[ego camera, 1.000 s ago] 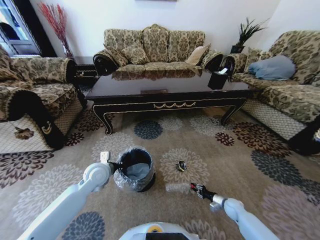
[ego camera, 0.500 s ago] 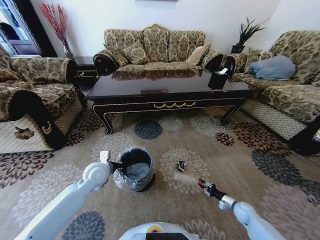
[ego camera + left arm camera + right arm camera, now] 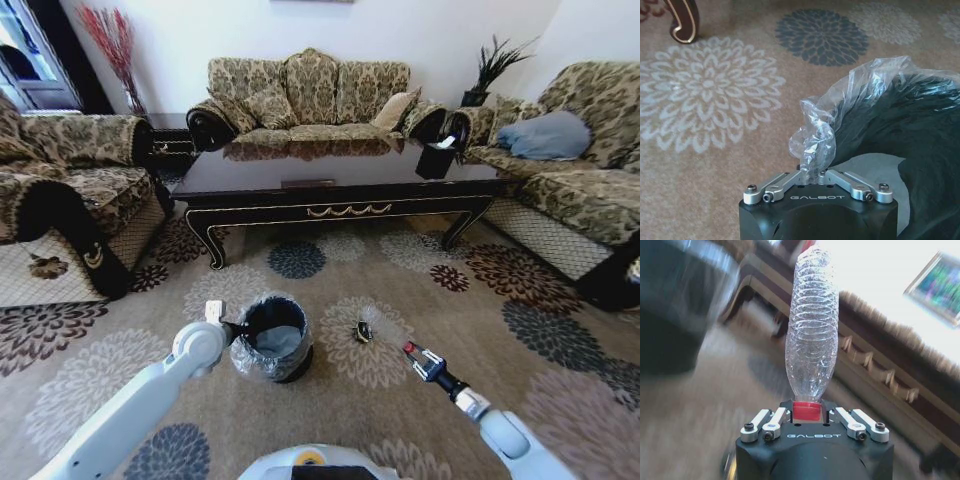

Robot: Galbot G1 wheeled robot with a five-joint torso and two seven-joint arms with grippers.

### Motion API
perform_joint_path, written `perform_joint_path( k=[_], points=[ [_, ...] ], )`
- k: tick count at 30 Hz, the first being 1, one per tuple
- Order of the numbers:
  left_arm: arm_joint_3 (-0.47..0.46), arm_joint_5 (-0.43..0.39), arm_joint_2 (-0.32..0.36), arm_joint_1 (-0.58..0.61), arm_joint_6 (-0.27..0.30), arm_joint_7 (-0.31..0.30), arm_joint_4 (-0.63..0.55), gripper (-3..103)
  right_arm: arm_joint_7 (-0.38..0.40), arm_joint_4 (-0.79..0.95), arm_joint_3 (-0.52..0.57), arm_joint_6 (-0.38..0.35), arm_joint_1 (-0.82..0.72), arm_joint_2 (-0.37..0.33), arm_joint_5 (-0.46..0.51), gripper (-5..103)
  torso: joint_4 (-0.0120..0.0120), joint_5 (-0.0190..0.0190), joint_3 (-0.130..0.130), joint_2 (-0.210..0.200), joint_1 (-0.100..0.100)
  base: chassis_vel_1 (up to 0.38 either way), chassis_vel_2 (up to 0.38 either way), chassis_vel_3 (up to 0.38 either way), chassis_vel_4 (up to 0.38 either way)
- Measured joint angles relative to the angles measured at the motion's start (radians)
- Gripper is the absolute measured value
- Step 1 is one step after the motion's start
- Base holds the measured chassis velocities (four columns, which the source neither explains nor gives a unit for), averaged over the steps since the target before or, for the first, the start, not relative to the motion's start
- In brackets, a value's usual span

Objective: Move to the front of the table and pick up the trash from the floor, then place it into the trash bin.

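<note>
The trash bin (image 3: 272, 340), black with a crinkled clear liner, stands on the carpet in front of the table (image 3: 330, 175). My left gripper (image 3: 235, 328) is at its near-left rim, shut on a fold of the liner (image 3: 812, 145). A pale shape lies inside the bin. To the bin's right, my right gripper (image 3: 411, 352) hangs above the carpet, shut on the red cap (image 3: 806, 411) of a clear plastic bottle (image 3: 812, 325) that points away from the wrist. A tiny dark wrapper (image 3: 363, 331) lies on the floor between bin and right gripper.
Patterned sofas stand on the left (image 3: 70, 190), behind the table (image 3: 310, 95) and on the right (image 3: 580, 170). A black tissue holder (image 3: 436, 158) sits on the table's right end. Open carpet lies around the bin. A curved table leg (image 3: 682, 20) is near.
The bottle lay on the carpet a second ago; my right gripper has lifted it by the cap and moved it up and to the right. The left gripper keeps hold of the liner.
</note>
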Motion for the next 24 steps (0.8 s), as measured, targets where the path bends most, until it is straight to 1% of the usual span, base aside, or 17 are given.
perform_joint_path(
  k=[2, 3, 4, 5, 6, 8, 9, 11, 12, 15, 16, 17, 18, 19, 21, 22, 24],
  points=[
    [0.017, 0.003, 0.003, 0.004, -0.004, -0.005, -0.007, 2, 0.001, 0.101, 0.000, -0.026, -0.015, -0.011, 0.047, 28, 0.0017, -0.0002, 0.000, 0.000, 0.000, 0.000, 0.000, 0.000, 0.000],
    [0.017, 0.003, 0.003, 0.004, -0.004, -0.005, -0.007, 2, 0.001, 0.101, 0.000, -0.026, -0.015, -0.011, 0.047, 28, 0.0017, -0.0002, 0.000, 0.000, 0.000, 0.000, 0.000, 0.000, 0.000],
    [0.033, 0.001, 0.005, -0.004, -0.004, -0.005, -0.010, 2, 0.001, 0.158, 0.004, -0.041, -0.033, -0.014, 0.072, 28, 0.0018, -0.0001, 0.000, 0.000, 0.000, 0.000, 0.000, 0.000, 0.000],
    [0.056, -0.011, 0.005, -0.025, -0.004, -0.005, -0.012, 2, 0.001, 0.235, 0.007, -0.067, -0.067, -0.018, 0.111, 28, 0.0016, -0.0002, 0.000, 0.000, 0.000, 0.000, 0.000, 0.000, 0.000],
    [0.056, -0.011, 0.005, -0.025, -0.004, -0.005, -0.012, 2, 0.001, 0.235, 0.007, -0.067, -0.067, -0.018, 0.111, 28, 0.0016, -0.0002, 0.000, 0.000, 0.000, 0.000, 0.000, 0.000, 0.000],
    [0.080, -0.020, -0.004, -0.051, -0.003, -0.010, -0.008, 2, 0.000, 0.307, 0.004, -0.090, -0.092, -0.021, 0.143, 28, 0.0008, 0.0000, 0.000, 0.000, 0.000, 0.000, 0.000, 0.000, 0.000],
    [0.108, -0.028, -0.020, -0.082, -0.004, -0.019, 0.007, 2, -0.001, 0.379, -0.004, -0.117, -0.115, -0.022, 0.169, 28, 0.0000, -0.0001, 0.000, 0.000, 0.000, 0.000, 0.000, 0.000, 0.000],
    [0.142, -0.037, -0.039, -0.113, -0.004, -0.034, 0.023, 2, -0.005, 0.441, -0.013, -0.140, -0.132, -0.017, 0.186, 28, 0.0003, 0.0001, 0.000, 0.000, 0.000, 0.000, 0.000, 0.000, 0.000],
    [0.142, -0.037, -0.039, -0.113, -0.004, -0.034, 0.023, 2, -0.005, 0.441, -0.013, -0.140, -0.132, -0.017, 0.186, 28, 0.0003, 0.0001, 0.000, 0.000, 0.000, 0.000, 0.000, 0.000, 0.000],
    [0.229, -0.056, -0.068, -0.174, -0.002, -0.053, 0.043, 2, -0.006, 0.513, -0.043, -0.174, -0.141, -0.007, 0.201, 28, 0.0010, -0.0001, 0.000, 0.000, 0.000, 0.000, 0.000, 0.000, 0.000],
    [0.229, -0.056, -0.068, -0.174, -0.002, -0.053, 0.043, 2, -0.006, 0.513, -0.043, -0.174, -0.141, -0.007, 0.201, 28, 0.0010, -0.0001, 0.000, 0.000, 0.000, 0.000, 0.000, 0.000, 0.000],
    [0.250, -0.058, -0.074, -0.188, -0.002, -0.056, 0.047, 2, -0.006, 0.522, -0.051, -0.182, -0.141, -0.006, 0.209, 28, 0.0009, 0.0000, 0.000, 0.000, 0.000, 0.000, 0.000, 0.000, 0.000],
    [0.290, -0.063, -0.086, -0.215, -0.002, -0.061, 0.053, 2, -0.006, 0.537, -0.067, -0.203, -0.141, -0.004, 0.230, 28, 0.0005, 0.0001, 0.000, 0.000, 0.000, 0.000, 0.000, 0.000, 0.000],
    [0.324, -0.071, -0.108, -0.239, -0.001, -0.075, 0.055, 2, -0.006, 0.543, -0.078, -0.217, -0.137, -0.001, 0.241, 28, 0.0009, 0.0003, 0.000, 0.000, 0.000, 0.000, 0.000, 0.000, 0.000],
    [0.337, -0.078, -0.118, -0.249, -0.001, -0.081, 0.055, 2, -0.007, 0.544, -0.082, -0.221, -0.135, 0.001, 0.244, 28, 0.0008, 0.0005, 0.000, 0.000, 0.000, 0.000, 0.000, 0.000, 0.000],
    [0.373, -0.098, -0.142, -0.272, -0.002, -0.087, 0.052, 2, -0.008, 0.545, -0.090, -0.228, -0.135, 0.006, 0.251, 28, 0.0007, 0.0001, 0.000, 0.000, 0.000, 0.000, 0.000, 0.000, 0.000],
    [0.407, -0.108, -0.165, -0.298, -0.002, -0.096, 0.054, 2, -0.010, 0.542, -0.097, -0.234, -0.143, 0.010, 0.263, 28, 0.0004, -0.0001, 0.000, 0.000, 0.000, 0.000, 0.000, 0.000, 0.000]
  ],
)
